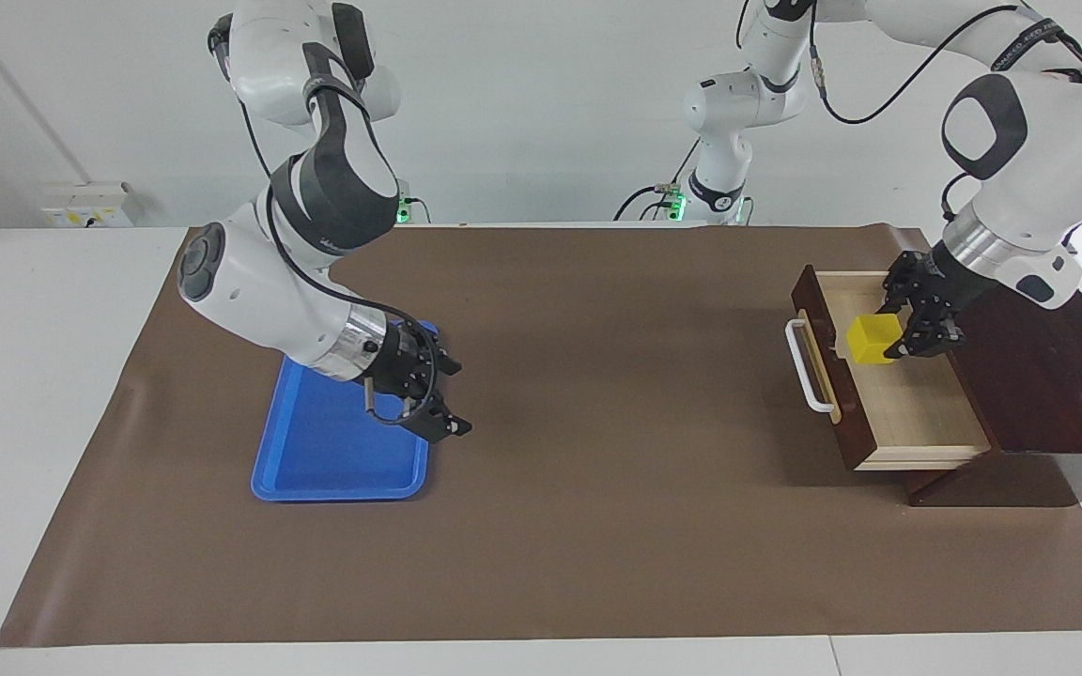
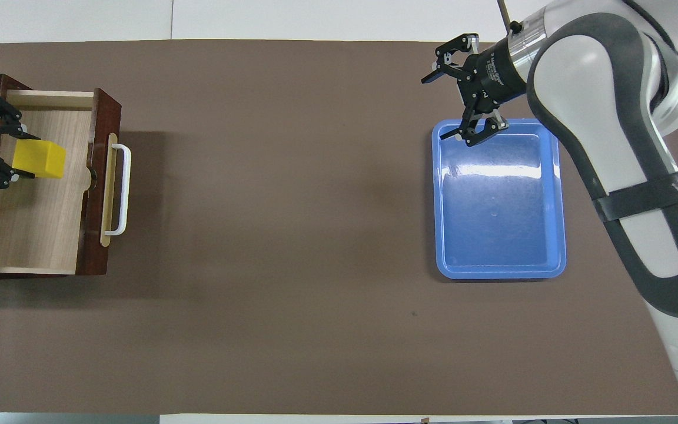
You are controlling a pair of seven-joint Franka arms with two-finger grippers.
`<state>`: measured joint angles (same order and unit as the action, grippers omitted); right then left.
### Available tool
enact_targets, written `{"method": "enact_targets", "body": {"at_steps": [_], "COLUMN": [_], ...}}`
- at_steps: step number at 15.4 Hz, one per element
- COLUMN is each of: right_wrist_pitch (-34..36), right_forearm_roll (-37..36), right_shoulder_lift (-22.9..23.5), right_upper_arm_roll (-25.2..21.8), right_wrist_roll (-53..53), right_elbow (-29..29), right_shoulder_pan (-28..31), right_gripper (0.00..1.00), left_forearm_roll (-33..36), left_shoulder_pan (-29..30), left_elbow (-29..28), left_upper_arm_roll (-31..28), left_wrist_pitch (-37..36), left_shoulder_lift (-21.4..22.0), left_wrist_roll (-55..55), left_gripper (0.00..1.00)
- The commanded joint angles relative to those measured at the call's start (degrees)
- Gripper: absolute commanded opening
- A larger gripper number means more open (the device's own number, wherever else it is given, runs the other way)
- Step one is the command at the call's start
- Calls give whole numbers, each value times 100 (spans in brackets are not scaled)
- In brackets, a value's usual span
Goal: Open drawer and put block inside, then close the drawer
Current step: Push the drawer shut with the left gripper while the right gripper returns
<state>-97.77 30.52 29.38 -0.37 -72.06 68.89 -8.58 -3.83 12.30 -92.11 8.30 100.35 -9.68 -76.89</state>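
Left gripper point(image 1: 898, 330) clamps the yellow block point(image 1: 874, 339), hanging over the open drawer point(image 1: 907, 404) at the left arm's end of the table. Right gripper point(image 1: 435, 399) is spread wide, holding nothing, over the corner of the blue tray point(image 1: 339, 460).

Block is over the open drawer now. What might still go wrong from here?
1. The left gripper holds the block above the drawer floor, near the middle; released from there, it might bounce or land against the wall.
2. The left arm comes in over the cabinet, so it must clear before the drawer is closed.
3. The right gripper, open over the tray, waits well away from the handle.
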Motion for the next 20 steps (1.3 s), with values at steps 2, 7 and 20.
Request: {"method": "enact_targets", "body": {"at_steps": [2,7,20], "right_wrist_pitch": [679,1532,1579], "right_forearm_roll": [-625,-1591,-3298], "right_shoulder_lift": [-415,-863,-3148], "right_upper_arm_roll": [19,19,133], "right_wrist_roll": [1682,3932,7127], "right_elbow": [142,151,2250], "right_shoulder_pan": [365,620,787], "right_gripper": [100,100,100], "left_forearm_roll": [-117,-109,723], "left_shoulder_pan": [150,360,-762], "left_elbow": [-1413,-2090,-553], "left_upper_arm_roll": [49,49,93], "left_wrist_pitch": [757,1195,204], "left_shoulder_lift": [695,923,467], "left_wrist_roll": [44,-106,-1070], "left_gripper": [0,0,100]}}
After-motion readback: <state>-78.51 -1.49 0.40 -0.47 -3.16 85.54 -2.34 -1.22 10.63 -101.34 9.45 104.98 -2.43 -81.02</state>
